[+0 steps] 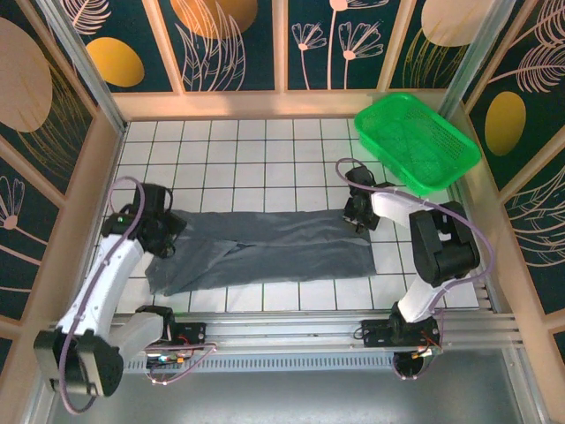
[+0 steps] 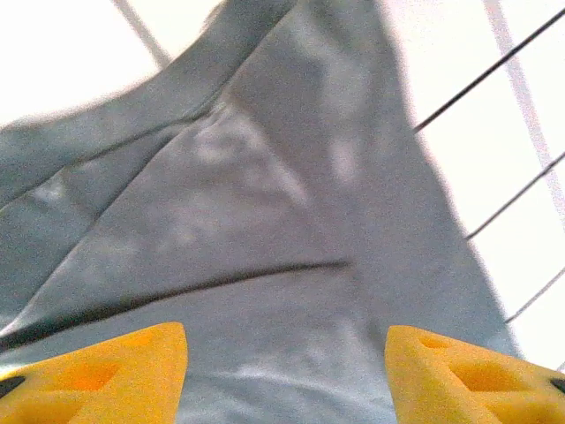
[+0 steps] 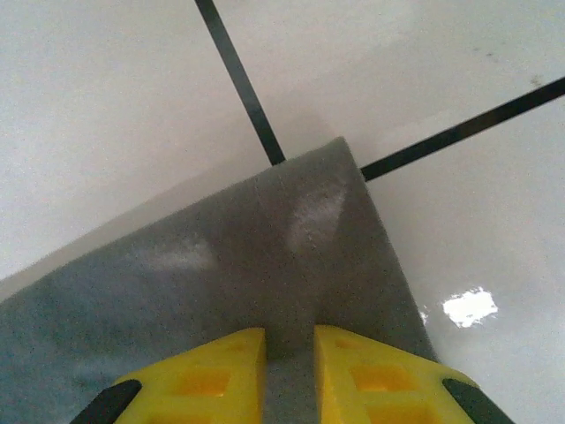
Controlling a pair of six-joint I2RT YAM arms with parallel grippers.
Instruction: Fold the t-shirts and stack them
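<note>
One dark blue-grey t-shirt (image 1: 274, 252) lies folded into a long strip across the white tiled table (image 1: 265, 150). My left gripper (image 1: 168, 243) hovers over its left end. In the left wrist view its yellow fingers (image 2: 106, 371) stand wide apart above the cloth (image 2: 265, 221), and the left gripper (image 2: 287, 371) is open with nothing between them. My right gripper (image 1: 357, 216) is at the strip's upper right corner. In the right wrist view the right gripper (image 3: 290, 353) is slightly open over flat cloth of the t-shirt (image 3: 221, 274) close to its corner.
A green plastic mesh basket (image 1: 415, 141) sits at the back right, close behind the right arm. Wooden walls enclose the table on three sides. Bare tiles lie behind the shirt and in a narrow band in front of it.
</note>
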